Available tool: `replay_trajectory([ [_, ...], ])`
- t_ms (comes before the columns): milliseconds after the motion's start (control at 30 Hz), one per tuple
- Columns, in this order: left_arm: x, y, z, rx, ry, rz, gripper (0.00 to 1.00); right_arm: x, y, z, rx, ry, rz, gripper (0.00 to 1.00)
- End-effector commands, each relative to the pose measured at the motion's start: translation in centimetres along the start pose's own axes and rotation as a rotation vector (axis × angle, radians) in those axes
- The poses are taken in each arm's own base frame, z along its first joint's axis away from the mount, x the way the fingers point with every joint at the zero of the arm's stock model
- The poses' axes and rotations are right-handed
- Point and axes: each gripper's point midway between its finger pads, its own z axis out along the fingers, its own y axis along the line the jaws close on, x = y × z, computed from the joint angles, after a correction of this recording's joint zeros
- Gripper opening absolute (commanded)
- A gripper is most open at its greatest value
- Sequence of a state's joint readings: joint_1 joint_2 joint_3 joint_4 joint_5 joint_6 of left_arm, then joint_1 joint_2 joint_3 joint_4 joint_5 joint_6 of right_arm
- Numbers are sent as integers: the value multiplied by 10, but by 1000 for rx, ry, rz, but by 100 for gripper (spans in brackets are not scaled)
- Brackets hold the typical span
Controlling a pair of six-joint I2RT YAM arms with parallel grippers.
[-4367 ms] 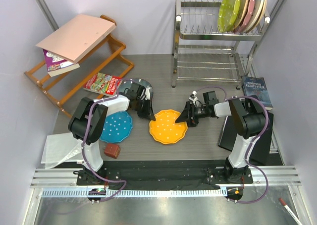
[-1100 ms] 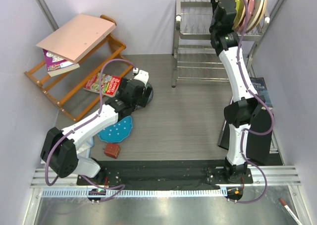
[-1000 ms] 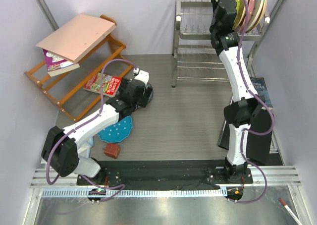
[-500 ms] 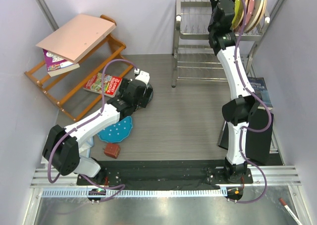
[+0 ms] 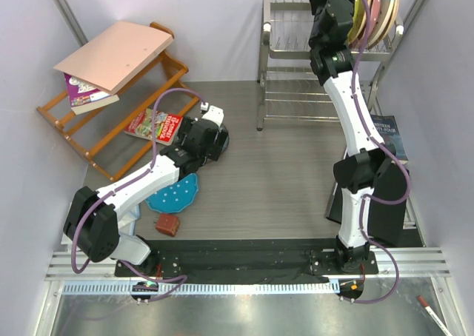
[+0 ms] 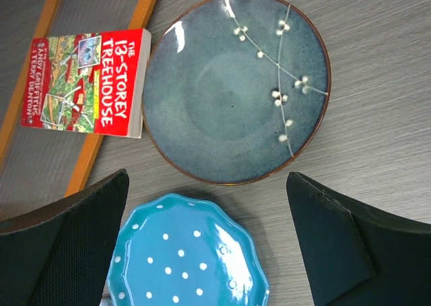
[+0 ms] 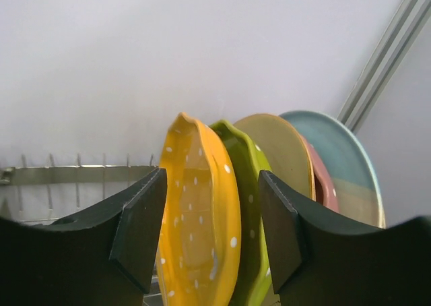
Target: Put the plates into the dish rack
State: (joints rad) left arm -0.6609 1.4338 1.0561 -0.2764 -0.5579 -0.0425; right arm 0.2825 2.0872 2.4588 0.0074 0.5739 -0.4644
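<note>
On the grey wood-grain table (image 6: 377,117), the left wrist view gives us the round dark grey-blue plate (image 6: 236,87), glossy and speckled, with a thin brown rim and a painted branch of white blossoms. Just below it lies the blue plate (image 6: 188,252), scalloped at the edge and dotted white. The left gripper (image 6: 207,185) hovers over the two with its black fingers (image 6: 67,238) spread wide, holding nothing. A red paperback (image 6: 84,83) touching the grey plate's rim reads "13-STOREY TREEHOUSE", with "ANDY GRIFFITHS" along its edge. From above we lose most of the grey plate under that wrist, but we gain the slanted wooden shelf (image 5: 111,121) and the tall chrome wire dish rack (image 5: 296,55). Only the right wrist view shows us the orange plate (image 7: 199,218) standing on edge in the rack's upper tier, next to the lime green plate (image 7: 246,205), both scalloped and white-dotted. Smooth cream (image 7: 283,151), pink (image 7: 323,178) and pale blue (image 7: 343,158) plates stand behind them. The right gripper (image 7: 212,185) has its fingers apart on either side of the orange plate's rim, not clamped on it.
</note>
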Motion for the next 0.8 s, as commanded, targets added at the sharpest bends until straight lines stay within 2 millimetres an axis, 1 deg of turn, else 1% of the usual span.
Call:
replay_trajectory([
  [0,-29,15,-7,-46,-98,4,99,-115,-47,-47,42,-207,105,62],
  [33,-29,16,-6,-49,-101,26,100,-121,-50,-53,41,-214,110,62],
  [67,-29,20,-5,-53,-105,32,99,-131,-57,-63,38,-223,122,62],
  [100,-30,22,-4,-44,-103,56,100,-135,-54,-69,23,-220,132,62],
  [133,-28,13,-2,24,-94,69,99,-136,-54,-74,13,-213,142,62],
  [167,-22,15,1,55,-50,87,93,-134,-56,-84,-16,-183,161,62],
  [233,-14,4,5,134,-4,129,81,-125,-44,-98,-111,-136,182,62],
  [267,-3,2,6,153,50,164,62,-103,-32,-112,-193,-59,183,62],
  [300,-1,-4,14,168,83,186,53,-92,-28,-122,-242,-27,189,62],
  [333,3,-7,17,181,107,204,42,-79,-21,-133,-289,12,200,63],
  [367,10,-11,19,201,143,216,22,-33,13,-153,-436,115,155,66],
  [400,13,-16,28,210,169,226,16,-39,6,-175,-486,119,216,67],
  [433,16,-19,31,220,186,230,12,-25,15,-189,-549,160,230,68],
  [467,20,-22,34,230,213,234,8,13,32,-211,-622,254,228,71],
  [500,23,-26,42,232,239,236,8,18,30,-226,-635,295,301,74],
  [533,25,-29,46,240,257,236,15,33,34,-237,-651,342,318,76],
  [567,31,-32,47,257,290,243,23,65,44,-254,-684,431,309,78],
  [600,33,-32,50,255,303,241,28,76,45,-262,-688,459,318,78],
  [633,36,-33,58,247,324,232,30,79,41,-270,-685,471,342,79],
  [667,39,-32,61,243,339,209,30,103,46,-281,-699,523,324,79],
  [700,42,-35,64,256,351,191,30,108,46,-287,-710,535,321,79],
  [733,44,-33,69,259,367,171,25,115,46,-291,-708,549,322,79],
  [767,48,-36,75,265,389,156,22,129,48,-297,-707,580,314,79],
])
